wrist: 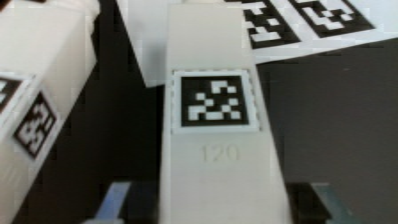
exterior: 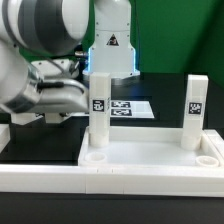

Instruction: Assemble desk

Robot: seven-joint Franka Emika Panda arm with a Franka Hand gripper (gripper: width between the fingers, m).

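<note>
Desk top (exterior: pixel 150 162) lies flat on the black table (exterior: pixel 40 150) at the front of the exterior view, rim up, round sockets at its corners; left leg (exterior: pixel 98 112) stands upright at the corner on the exterior view's left; right leg (exterior: pixel 194 112) stands upright at the corner on the exterior view's right, well apart from it; can't tell if either is fully seated; marker board (exterior: pixel 135 108) lies flat behind, between the two; arm reaches in from the exterior view's left toward the left leg, claw short of it; in the wrist view the gripper (wrist: pixel 215 204) straddles a tagged block, a third leg (wrist: pixel 217 150), fingers (wrist: pixel 118 203) one on each flat side, past the tag; jaws drawn in close to the sides, but thin dark slivers seem to remain, so clamped or just short of it, cannot tell; another leg (wrist: pixel 39 110) shows beside it, apart, which one unclear; handling, judged: hard moulded plastic, stiff, light, smooth and a bit slippery; take a leg square on two opposite flat faces near its middle, tag left clear; an off-centre grip would likely let the tall block tip or twist in the pads; the top looks too wide to span, so hold it by a rim wall; being light, it may slide while a leg is worked into its socket.
</note>
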